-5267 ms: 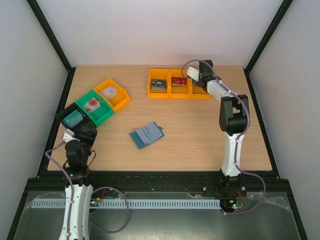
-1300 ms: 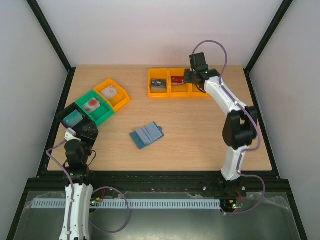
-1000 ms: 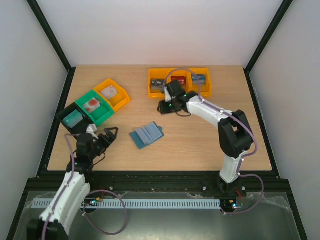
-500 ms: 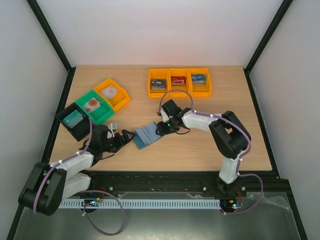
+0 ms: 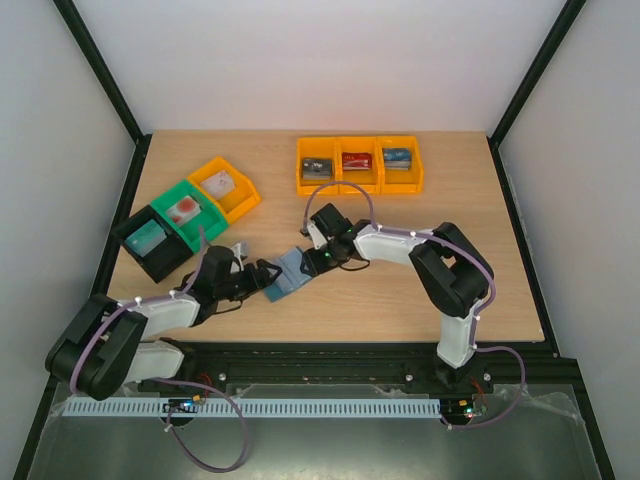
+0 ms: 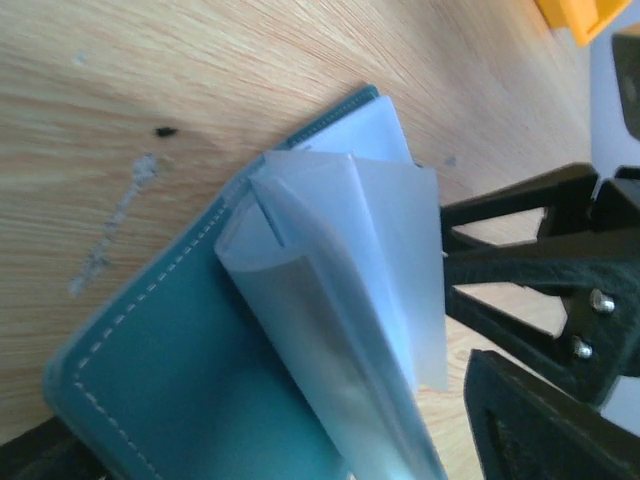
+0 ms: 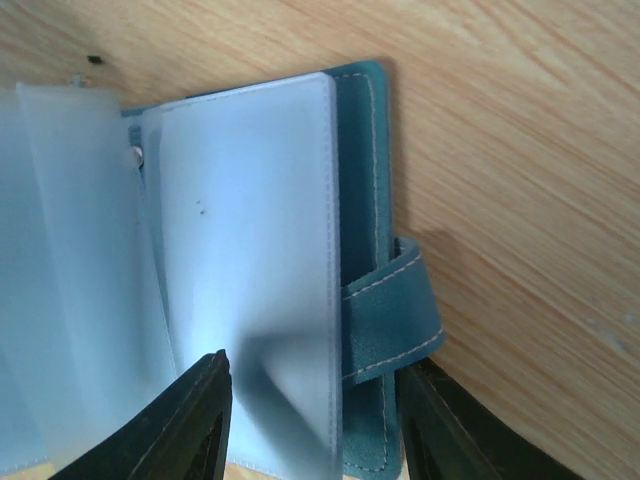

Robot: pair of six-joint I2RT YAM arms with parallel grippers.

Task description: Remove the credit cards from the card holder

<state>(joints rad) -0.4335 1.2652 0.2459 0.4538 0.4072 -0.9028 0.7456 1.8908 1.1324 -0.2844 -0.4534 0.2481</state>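
Observation:
The teal card holder (image 5: 290, 274) lies open on the table, its pale blue-grey pocket leaves fanned up. My left gripper (image 5: 264, 273) is open at its left edge; in the left wrist view (image 6: 290, 455) the teal cover (image 6: 170, 370) and the leaves (image 6: 340, 290) lie between the jaws. My right gripper (image 5: 315, 258) is open over the right edge; in the right wrist view (image 7: 320, 430) it straddles a pale leaf (image 7: 250, 230) and the tab (image 7: 395, 310). No card shows in the pockets. Credit cards lie in the bins: dark grey (image 5: 318, 168), red (image 5: 357, 161), blue (image 5: 397, 157).
Three orange bins (image 5: 359, 182) stand in a row at the back. At the left stand an orange bin with a white card (image 5: 222, 184), a green bin (image 5: 190, 228) with a reddish card, and a black bin holding a teal card (image 5: 147, 236). Wooden table (image 5: 420, 300).
Both arms swung from the bins and the left edge in to the card holder. The left gripper reached its left edge, the right came down on its right edge. The holder shifted slightly left.

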